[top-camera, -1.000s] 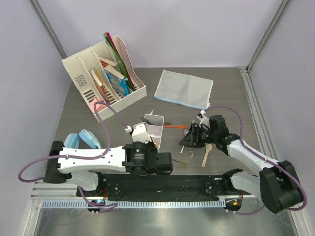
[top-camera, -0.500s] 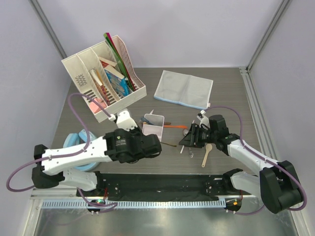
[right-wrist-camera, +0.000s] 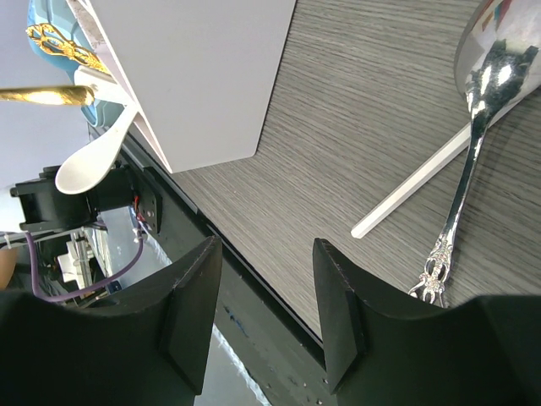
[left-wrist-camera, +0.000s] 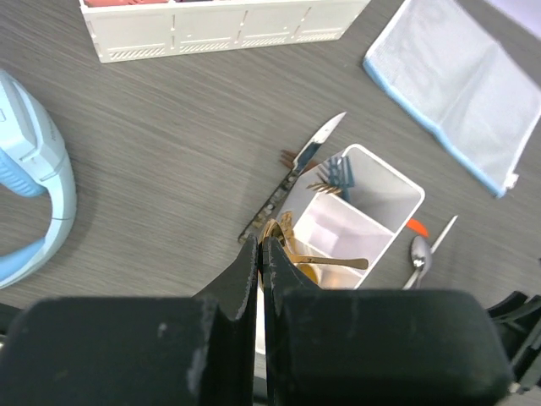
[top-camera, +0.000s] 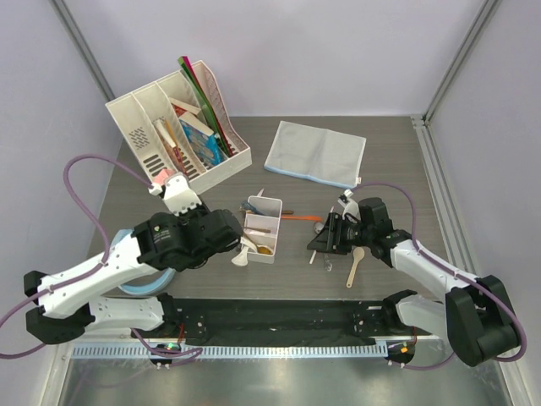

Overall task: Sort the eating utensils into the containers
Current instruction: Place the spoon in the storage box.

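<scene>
The silver spoon lies flat on the surface to the right of the divided box, just beside the right hand, whose fingers stand apart around nothing. The spoon looks stiff, thin and slick, so pinching across its slim handle, not the bowl, should hold best. A light wooden spoon lies nearer. The left hand is closed on a gold utensil, left of the box. Room is tight toward the box wall and the near edge, freer rightward.
</scene>
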Robot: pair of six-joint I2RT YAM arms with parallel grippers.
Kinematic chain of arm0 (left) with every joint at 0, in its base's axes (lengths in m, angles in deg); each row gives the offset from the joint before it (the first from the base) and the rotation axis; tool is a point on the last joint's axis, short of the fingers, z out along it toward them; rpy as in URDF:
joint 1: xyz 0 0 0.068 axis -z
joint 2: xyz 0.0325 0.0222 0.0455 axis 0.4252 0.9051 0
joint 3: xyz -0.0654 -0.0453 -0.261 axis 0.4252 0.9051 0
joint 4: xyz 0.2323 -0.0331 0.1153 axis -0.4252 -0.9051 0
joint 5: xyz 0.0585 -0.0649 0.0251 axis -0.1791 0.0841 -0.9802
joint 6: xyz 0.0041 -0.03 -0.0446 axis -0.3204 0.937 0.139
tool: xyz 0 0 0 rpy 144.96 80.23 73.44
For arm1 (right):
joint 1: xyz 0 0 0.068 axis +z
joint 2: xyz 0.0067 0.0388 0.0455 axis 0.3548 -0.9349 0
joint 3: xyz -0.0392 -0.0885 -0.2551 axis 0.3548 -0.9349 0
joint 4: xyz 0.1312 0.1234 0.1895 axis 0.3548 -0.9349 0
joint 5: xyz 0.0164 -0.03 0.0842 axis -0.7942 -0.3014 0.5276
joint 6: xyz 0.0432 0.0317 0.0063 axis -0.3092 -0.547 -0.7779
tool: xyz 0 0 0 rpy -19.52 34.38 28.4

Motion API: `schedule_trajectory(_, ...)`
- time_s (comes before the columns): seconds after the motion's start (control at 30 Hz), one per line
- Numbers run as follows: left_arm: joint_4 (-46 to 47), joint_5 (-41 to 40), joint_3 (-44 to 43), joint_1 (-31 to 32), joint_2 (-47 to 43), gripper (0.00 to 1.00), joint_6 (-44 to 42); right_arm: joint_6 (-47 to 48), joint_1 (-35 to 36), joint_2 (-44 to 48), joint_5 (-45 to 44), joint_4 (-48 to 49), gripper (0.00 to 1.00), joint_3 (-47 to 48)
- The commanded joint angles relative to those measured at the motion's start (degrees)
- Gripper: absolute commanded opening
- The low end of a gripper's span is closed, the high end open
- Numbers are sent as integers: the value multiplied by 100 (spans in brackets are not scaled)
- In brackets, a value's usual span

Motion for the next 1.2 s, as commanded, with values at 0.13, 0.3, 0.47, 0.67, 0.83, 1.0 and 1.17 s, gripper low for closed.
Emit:
schedule_trajectory(0.13,-1826,4,387,-14,-130,0,-268,27,20,-109,-14,159,53,14)
schedule_trajectory(0.3,-1826,-49,581,-14,-61,0,-216,0,20,-162,4,212,53,14)
schedule_trajectory(0.47,-1608,-102,713,-23,264,0,-233,9,20,-171,13,221,53,15)
schedule_trajectory(0.67,-660,30,932,-14,528,0,-637,0,20,-136,21,212,53,14)
schedule_trajectory(0.83,-323,22,941,-23,827,3,-795,18,20,-118,30,194,53,32)
schedule_trajectory(1.0,-95,-40,801,-14,1038,13,-901,9,20,-127,13,186,53,41)
schedule_trajectory(1.17,90,-93,722,-14,1179,26,-1024,18,20,-136,4,186,53,50)
